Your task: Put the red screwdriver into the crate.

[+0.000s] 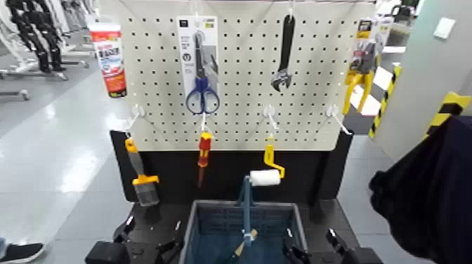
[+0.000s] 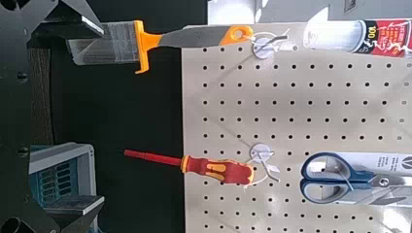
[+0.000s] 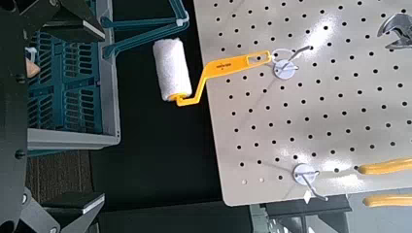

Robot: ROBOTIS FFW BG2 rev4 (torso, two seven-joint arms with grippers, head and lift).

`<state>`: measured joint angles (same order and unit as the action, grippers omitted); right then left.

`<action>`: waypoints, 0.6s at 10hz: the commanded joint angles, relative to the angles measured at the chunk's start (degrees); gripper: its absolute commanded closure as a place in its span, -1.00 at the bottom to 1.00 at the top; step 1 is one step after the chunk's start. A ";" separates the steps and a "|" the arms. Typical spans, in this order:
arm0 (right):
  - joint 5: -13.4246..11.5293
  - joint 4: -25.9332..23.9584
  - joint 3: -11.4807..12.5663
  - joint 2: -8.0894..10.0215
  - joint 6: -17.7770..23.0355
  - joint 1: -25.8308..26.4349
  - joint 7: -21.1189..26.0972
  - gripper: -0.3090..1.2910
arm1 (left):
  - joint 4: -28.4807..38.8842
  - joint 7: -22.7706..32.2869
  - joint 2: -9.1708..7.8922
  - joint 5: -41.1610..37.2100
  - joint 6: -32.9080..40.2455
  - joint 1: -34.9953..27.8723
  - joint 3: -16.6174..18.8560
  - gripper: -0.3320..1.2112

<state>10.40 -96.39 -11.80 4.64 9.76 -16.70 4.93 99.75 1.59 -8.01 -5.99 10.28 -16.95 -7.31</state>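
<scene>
Taking the red screwdriver [image 1: 204,156] off its hook is judged to be the step in hand, with nothing of it begun. The tool is seen hanging by its handle end from a hook on the pegboard [image 1: 239,133], shaft downward, between the orange-handled brush [image 1: 143,173] and the yellow-handled roller [image 1: 270,166], and above the crate [image 1: 198,220]. Below the board, the left gripper [image 1: 146,242] is held low beside the crate's left side, its fingers wide apart with nothing between them. The right gripper [image 1: 314,243] is placed low by the crate's other side, its fingers likewise apart and empty.

The left arm seems best suited, since the handle is squarely faced by its wrist camera. The fingers should be raised to the handle's height and brought in straight, one on each side of the red and yellow grip, and closed only once the handle is well between them. The thin shaft is better left alone, as the tool could be twisted by a hold there. Once gripped, the handle should be eased up and outward until the hook is cleared; a sideways pull could be caught by it. The crate's upright blue handle [image 1: 246,203] should be avoided during lowering.
</scene>
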 commanded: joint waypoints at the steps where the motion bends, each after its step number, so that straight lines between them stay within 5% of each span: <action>1: 0.06 -0.02 -0.06 0.02 0.09 0.00 -0.01 -0.43 | -0.17 -0.09 0.01 -0.17 -0.26 0.16 0.01 -0.43; 4: 0.06 0.06 -0.15 0.02 0.00 0.00 -0.01 -0.43 | -0.17 -0.62 0.01 -0.96 -1.22 0.42 0.10 -0.43; 6: 0.06 0.06 -0.15 0.02 -0.18 0.00 -0.01 -0.43 | -0.88 -5.81 0.19 -2.10 -3.77 2.71 1.07 -0.44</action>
<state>10.46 -96.36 -11.98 4.66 9.60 -16.68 4.92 99.09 -3.97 -7.92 -7.76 7.26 -14.97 -6.49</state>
